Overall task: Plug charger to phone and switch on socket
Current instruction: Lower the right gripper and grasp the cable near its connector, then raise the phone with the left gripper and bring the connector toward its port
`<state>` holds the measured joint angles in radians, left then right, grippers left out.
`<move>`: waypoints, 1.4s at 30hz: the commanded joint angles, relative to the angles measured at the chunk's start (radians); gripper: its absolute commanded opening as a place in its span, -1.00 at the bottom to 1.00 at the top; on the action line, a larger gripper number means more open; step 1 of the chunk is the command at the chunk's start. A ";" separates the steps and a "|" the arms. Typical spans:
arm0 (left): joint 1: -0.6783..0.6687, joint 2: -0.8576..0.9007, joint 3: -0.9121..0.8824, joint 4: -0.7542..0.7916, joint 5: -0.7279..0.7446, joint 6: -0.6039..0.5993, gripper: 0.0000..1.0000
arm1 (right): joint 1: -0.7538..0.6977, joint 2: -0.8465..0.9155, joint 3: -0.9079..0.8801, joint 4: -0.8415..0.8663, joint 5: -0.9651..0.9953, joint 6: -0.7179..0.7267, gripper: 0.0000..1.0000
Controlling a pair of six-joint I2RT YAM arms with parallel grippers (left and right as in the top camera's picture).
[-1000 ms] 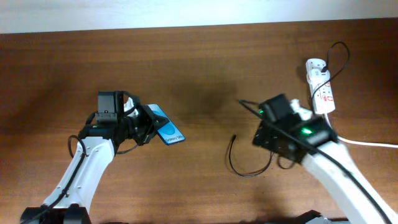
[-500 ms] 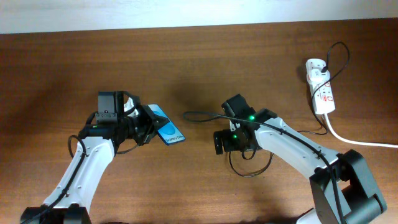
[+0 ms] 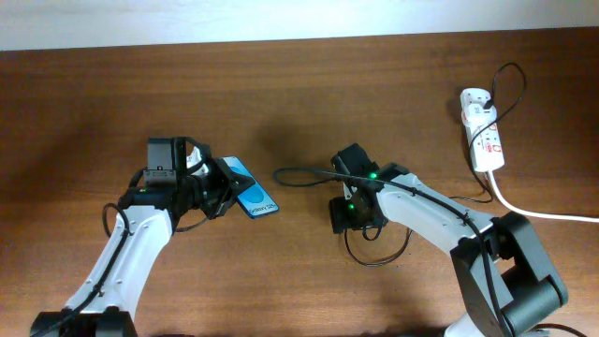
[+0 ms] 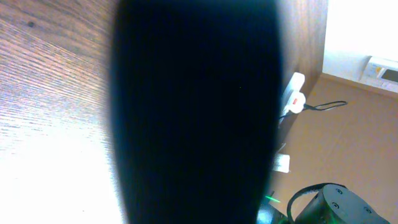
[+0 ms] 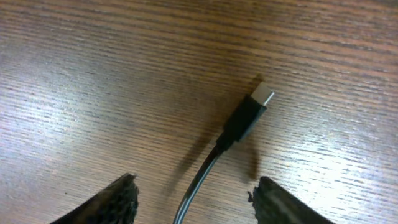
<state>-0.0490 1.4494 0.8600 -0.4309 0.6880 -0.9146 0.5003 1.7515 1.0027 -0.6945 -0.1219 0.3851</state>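
Right wrist: charger (image 5: 247, 117) tip lies untouched inside the spread right gripper (image 5: 193, 190).

A black blur (image 4: 196, 112) (too close to identify) fills the middle, with the socket (image 4: 294, 93) beside its right edge.

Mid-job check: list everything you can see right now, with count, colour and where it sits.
phone: one, blue screen with black edge, left of table centre.
socket: one, white with red marks, far right of the table.
white cord: one, thick, runs from the socket off the right edge.
charger: one, thin black cable, silver-tipped connector lying on the wood near centre, other end running to the socket.
table: one, brown wood.
left claw: one, black, shut on the phone.
right claw: one, black, open, fingertips either side of the charger cable, not touching it.
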 commanded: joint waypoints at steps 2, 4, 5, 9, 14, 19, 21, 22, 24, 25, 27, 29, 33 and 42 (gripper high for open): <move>0.002 -0.006 0.010 0.003 0.029 0.015 -1.00 | 0.004 0.007 -0.006 -0.010 0.028 0.040 0.11; 0.002 -0.006 0.010 0.002 0.029 0.015 -1.00 | 0.003 0.007 -0.013 -0.013 0.040 0.061 0.11; 0.002 -0.006 0.010 0.002 0.029 0.015 -1.00 | 0.004 0.007 -0.014 -0.008 0.040 0.061 0.11; 0.002 -0.006 0.010 0.002 0.030 0.015 -1.00 | 0.004 0.007 -0.016 -0.004 0.040 0.061 0.11; 0.002 -0.006 0.010 0.002 0.029 0.015 -1.00 | 0.004 0.007 -0.042 0.003 0.040 0.061 0.07; 0.002 -0.006 0.010 0.002 0.029 0.015 -1.00 | 0.004 0.008 -0.054 0.011 0.044 0.061 -0.10; 0.002 -0.006 0.010 0.002 0.029 0.015 -1.00 | 0.004 0.007 -0.054 0.010 0.047 0.061 -0.34; 0.002 -0.006 0.010 0.002 0.029 0.015 -1.00 | 0.003 0.008 -0.054 0.007 0.048 0.061 -0.43; 0.002 -0.006 0.010 0.002 0.029 0.015 -1.00 | 0.003 0.007 -0.054 0.003 0.053 0.061 -0.55; 0.002 -0.006 0.010 0.003 0.029 0.015 -1.00 | 0.003 0.007 -0.054 0.002 0.055 0.061 -0.62; 0.002 -0.006 0.010 0.003 0.028 0.015 -1.00 | 0.003 0.008 -0.054 0.002 0.055 0.060 -0.76; 0.002 -0.006 0.010 0.003 0.026 0.015 -1.00 | 0.003 0.007 -0.054 0.002 0.055 0.061 -0.92; 0.002 -0.006 0.010 0.003 0.026 0.015 -1.00 | 0.003 0.002 -0.042 -0.013 0.054 0.056 -0.92; 0.002 -0.006 0.010 0.442 0.322 0.131 -1.00 | -0.104 -0.341 0.081 -0.122 -0.447 -0.154 -0.92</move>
<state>-0.0490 1.4498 0.8555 -0.1127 0.8371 -0.8539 0.4557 1.5414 1.0615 -0.8120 -0.3527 0.3172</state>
